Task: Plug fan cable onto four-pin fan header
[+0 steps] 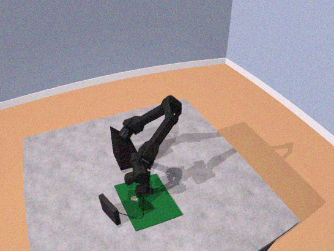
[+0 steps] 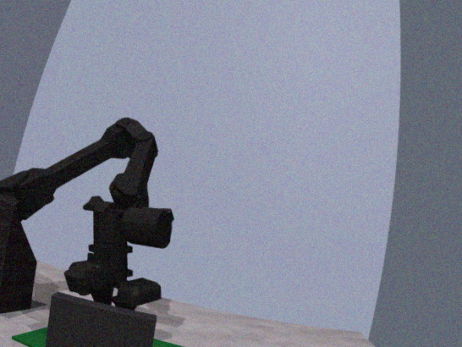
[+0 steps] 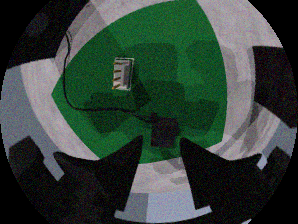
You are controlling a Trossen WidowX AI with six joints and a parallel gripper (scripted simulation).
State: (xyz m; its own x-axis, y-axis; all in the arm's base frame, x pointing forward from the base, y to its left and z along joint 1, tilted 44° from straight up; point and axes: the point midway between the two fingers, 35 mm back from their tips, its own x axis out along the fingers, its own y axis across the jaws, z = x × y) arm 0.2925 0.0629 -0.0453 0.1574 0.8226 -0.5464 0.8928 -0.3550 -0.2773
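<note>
My gripper (image 3: pixel 161 140) is open and empty, pointing down over the green board (image 1: pixel 166 211) (image 2: pixel 30 338) (image 3: pixel 155 25). In the wrist view the black plug (image 3: pixel 165 131) lies on the board, just beyond and between the parted fingertips; the gripper hides it in the top view. The white four-pin header (image 1: pixel 134 198) (image 3: pixel 125 74) stands on the board, up and left of the plug in the wrist view, with bare pins showing. A thin black cable (image 1: pixel 134 217) (image 3: pixel 64 75) runs from the plug to the fan. In the exterior view the fan hides the fingertips.
The dark fan (image 1: pixel 109 209) (image 2: pixel 101 322) (image 3: pixel 30 30) stands upright on the table beside the board's edge, on the header's side. The arm's black base (image 1: pixel 122 153) (image 2: pixel 17 271) (image 3: pixel 276 82) stands beyond the board's adjacent edge. The cable loops over the board.
</note>
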